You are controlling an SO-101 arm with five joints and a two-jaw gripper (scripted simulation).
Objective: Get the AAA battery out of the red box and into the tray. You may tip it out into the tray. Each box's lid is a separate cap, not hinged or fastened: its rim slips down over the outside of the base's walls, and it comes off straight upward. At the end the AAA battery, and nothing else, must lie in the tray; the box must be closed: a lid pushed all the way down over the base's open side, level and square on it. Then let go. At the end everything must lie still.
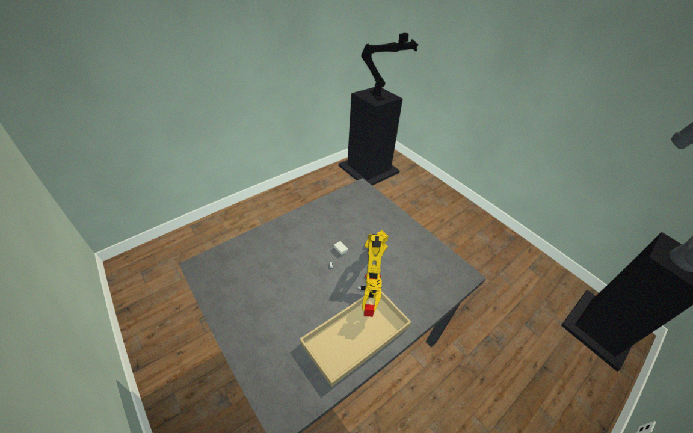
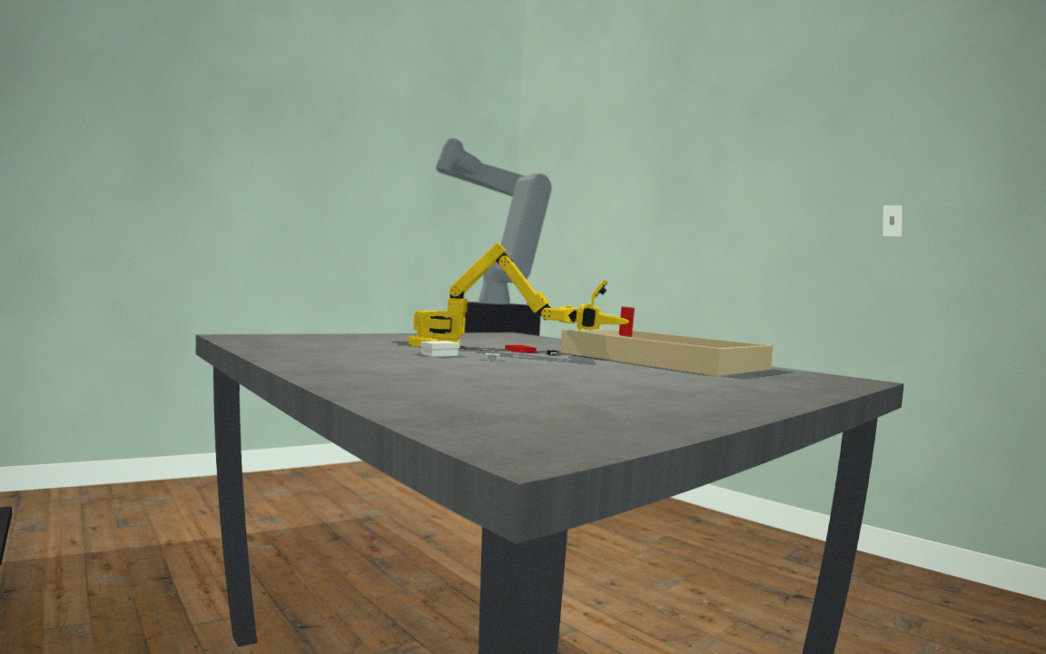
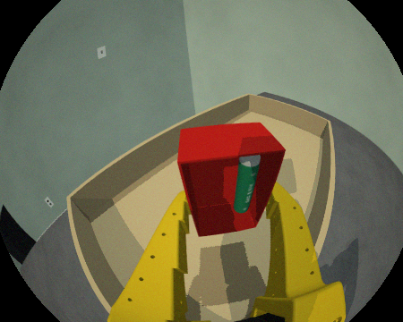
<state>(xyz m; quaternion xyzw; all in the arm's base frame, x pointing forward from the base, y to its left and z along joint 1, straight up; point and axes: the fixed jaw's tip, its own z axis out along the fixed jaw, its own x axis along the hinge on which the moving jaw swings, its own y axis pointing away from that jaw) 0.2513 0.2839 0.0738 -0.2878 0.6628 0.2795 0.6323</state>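
Note:
My gripper (image 1: 369, 305) (image 2: 625, 321) (image 3: 229, 192) is shut on the red box's base (image 1: 369, 312) (image 2: 626, 319) (image 3: 219, 142), one finger on each side. It holds the base on edge, nearly vertical, above the tray (image 1: 338, 350) (image 2: 648, 351) (image 3: 152, 190) near one end. The open side faces back toward the wrist camera. The green AAA battery (image 3: 246, 185) with a silver end is still inside the base, leaning near its right wall. The red lid (image 2: 520, 348) lies flat on the table under the arm and is mostly hidden in the top view.
A white box (image 1: 341, 247) (image 2: 439, 349) stands near the arm's base. A small pale object (image 1: 331, 264) (image 2: 492, 356) and a small black object (image 1: 361, 288) (image 2: 553, 351) lie on the table. A black arm and a grey arm stand on pedestals beyond it.

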